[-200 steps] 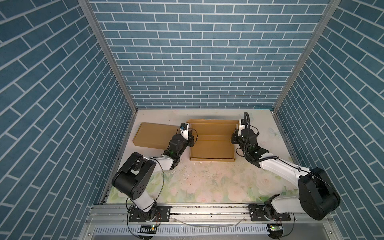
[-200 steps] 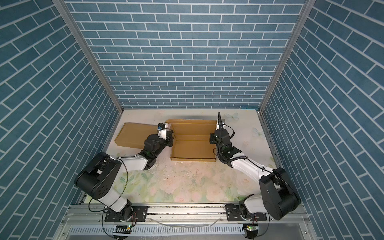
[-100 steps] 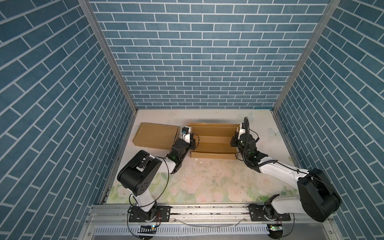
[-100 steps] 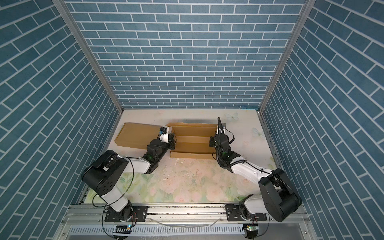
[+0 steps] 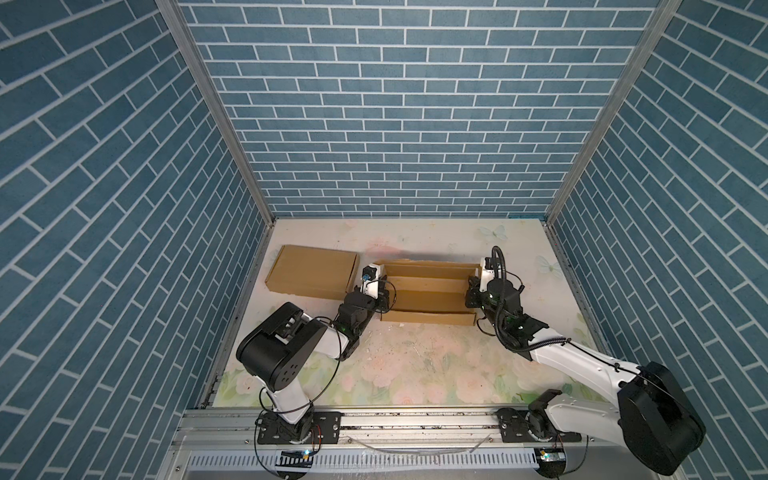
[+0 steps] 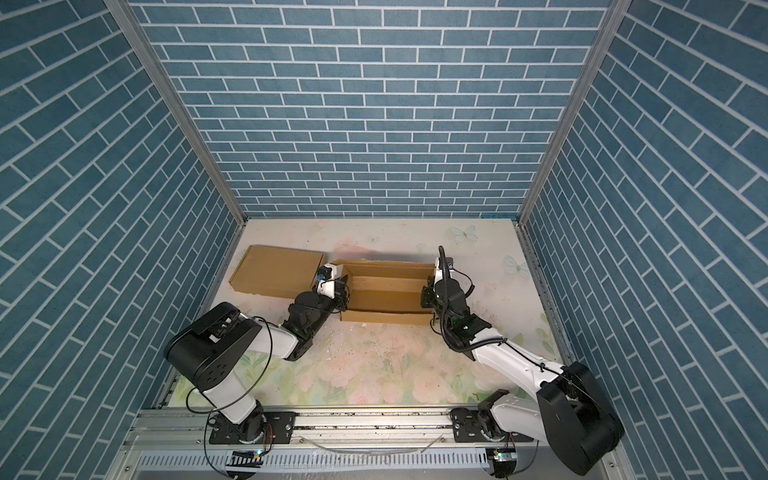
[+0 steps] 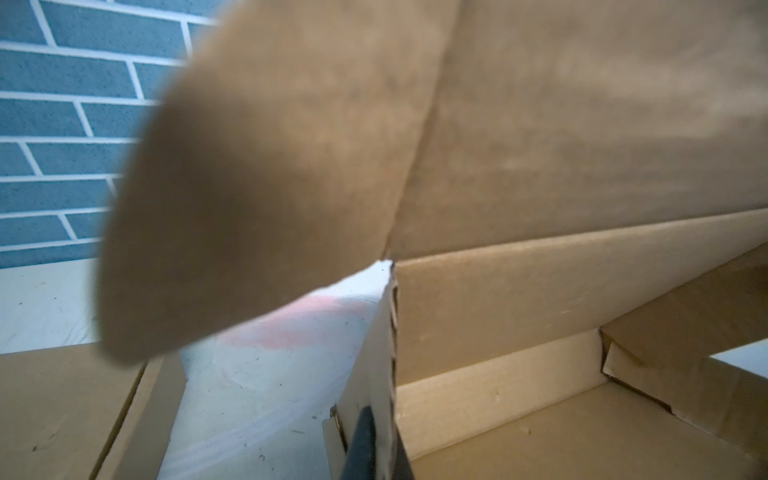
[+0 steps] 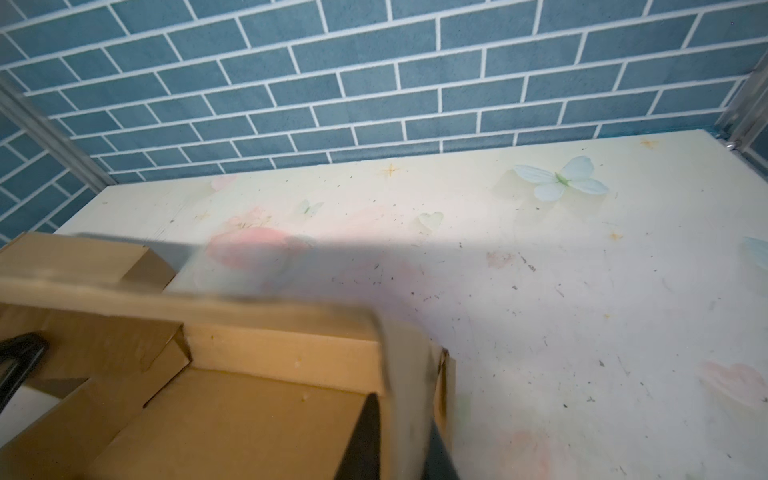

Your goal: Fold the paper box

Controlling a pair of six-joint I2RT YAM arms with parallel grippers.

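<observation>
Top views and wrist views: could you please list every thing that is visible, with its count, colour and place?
open paper box: one, brown, middle of the table, towards the back
closed box: one, brown, left of the open one
table: one, pale flower print, under everything
brick walls: three, blue, around the table
left claw: one, black, shut on the open box's left wall
right claw: one, black, at its right wall

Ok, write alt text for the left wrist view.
Close-up of the partly folded paper box: the left gripper pinches its upright side wall, and a blurred rounded flap fills the foreground. A second cardboard box, the floral table and a blue brick wall show beyond.
</observation>
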